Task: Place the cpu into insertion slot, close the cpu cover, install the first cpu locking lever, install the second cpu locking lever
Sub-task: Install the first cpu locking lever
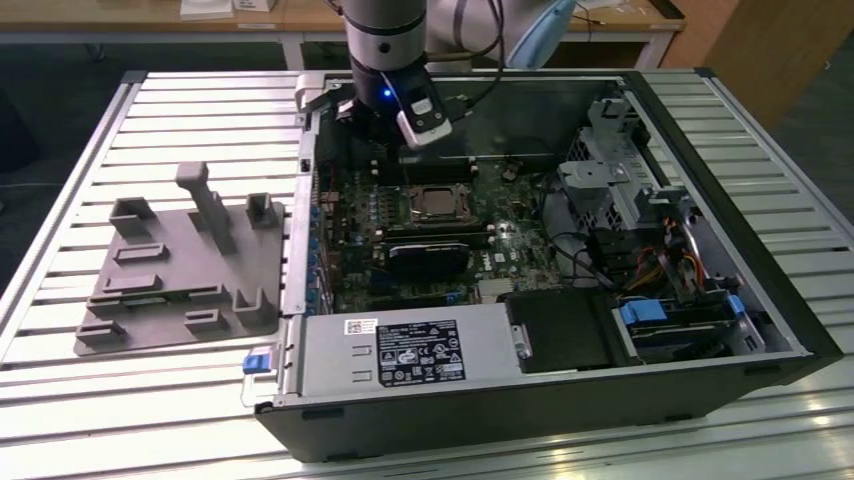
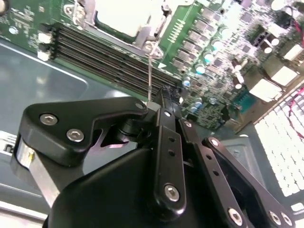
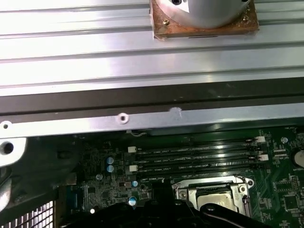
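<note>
Gripper [image 2: 152, 105] jaws look pinched tight on the thin locking lever [image 2: 149, 71] beside the cpu cover [image 2: 142, 32], cpu [image 2: 121, 14] already seated.

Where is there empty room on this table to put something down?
Bare slats: in front of the grey tray, beside the computer case, and past the case on the exterior view's right. Inside the case is crowded, mostly under the arm.

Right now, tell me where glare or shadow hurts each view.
Exterior view: glare streaks the ribbed table at the picture's lower edge. First wrist view: the same table blows out white while the motherboard sits dim. Second wrist view: the cpu top is washed out to white.
</note>
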Motion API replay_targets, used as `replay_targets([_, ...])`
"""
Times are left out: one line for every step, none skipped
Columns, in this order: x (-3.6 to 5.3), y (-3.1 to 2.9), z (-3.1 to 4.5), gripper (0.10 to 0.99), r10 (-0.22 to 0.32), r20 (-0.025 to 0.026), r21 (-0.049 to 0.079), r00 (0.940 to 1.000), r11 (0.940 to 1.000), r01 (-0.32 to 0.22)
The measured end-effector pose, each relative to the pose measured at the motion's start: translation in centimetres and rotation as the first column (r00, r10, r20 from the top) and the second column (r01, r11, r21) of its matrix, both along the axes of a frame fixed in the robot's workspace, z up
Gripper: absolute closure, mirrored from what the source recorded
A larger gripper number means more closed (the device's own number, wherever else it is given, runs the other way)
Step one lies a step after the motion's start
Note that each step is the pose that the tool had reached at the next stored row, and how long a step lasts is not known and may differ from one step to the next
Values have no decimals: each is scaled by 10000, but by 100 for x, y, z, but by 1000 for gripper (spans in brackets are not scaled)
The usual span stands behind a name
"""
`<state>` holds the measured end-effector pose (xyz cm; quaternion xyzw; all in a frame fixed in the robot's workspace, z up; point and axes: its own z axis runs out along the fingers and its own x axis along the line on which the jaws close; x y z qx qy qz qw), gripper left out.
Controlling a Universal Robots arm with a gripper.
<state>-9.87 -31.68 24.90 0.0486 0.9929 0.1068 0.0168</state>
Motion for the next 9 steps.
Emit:
replay_targets([24,0,0,984,0,0,0,10000,10000,0])
replay_targets([48,0,0,984,-1,0,0,10000,10000,1])
replay_targets([79,0,0,984,-2,0,0,10000,10000,2])
replay_targets([111,0,0,984,-1,0,0,10000,10000,1])
replay_targets([152,0,-1,984,0,0,0,10000,10000,0])
replay_targets([193,0,-1,984,-2,0,0,10000,10000,2])
replay_targets([236,0,-1,984,-1,0,0,10000,10000,1])
replay_targets([278,0,-1,984,0,0,0,10000,10000,0])
replay_targets([318,0,-1,984,-2,-1,0,10000,10000,2])
